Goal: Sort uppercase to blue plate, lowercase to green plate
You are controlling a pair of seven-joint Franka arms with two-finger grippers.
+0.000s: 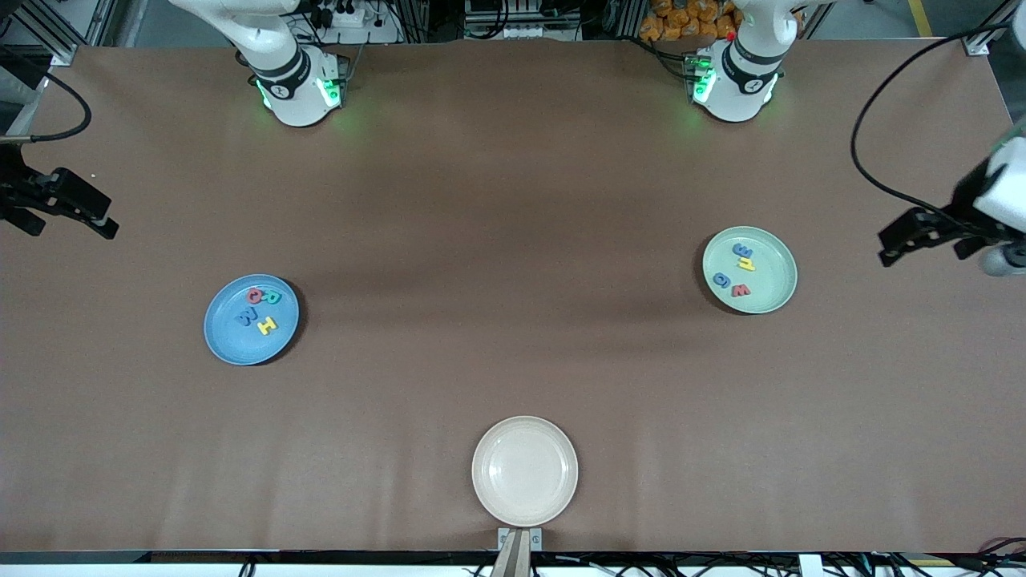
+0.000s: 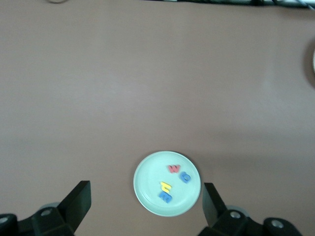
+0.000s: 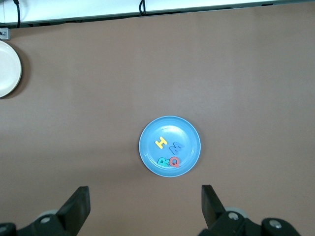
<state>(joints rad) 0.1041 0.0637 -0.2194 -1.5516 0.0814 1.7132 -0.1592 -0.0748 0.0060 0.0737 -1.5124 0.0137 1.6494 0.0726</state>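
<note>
With all four uppercase letters (image 1: 259, 308) lying in the blue plate (image 1: 224, 336), mid-left of the front frame, and the lowercase letters (image 1: 737, 271) in the green plate (image 1: 773, 298) at mid-right, sorting looks finished. Both the left tool (image 1: 910, 238) and right tool (image 1: 80, 210) hang released and empty at the frame edges. A careless retreat sweeping low could nudge a plate.

blue plate (image 1: 232, 344) – 4 uppercase (image 1: 260, 308) | green plate (image 1: 773, 292) – 4 lowercase (image 1: 739, 271)

blue plate (image 1: 232, 340): four uppercase (image 1: 260, 308); green plate (image 1: 773, 288): four lowercase (image 1: 739, 270); cream plate (image 1: 525, 470): bare
</note>
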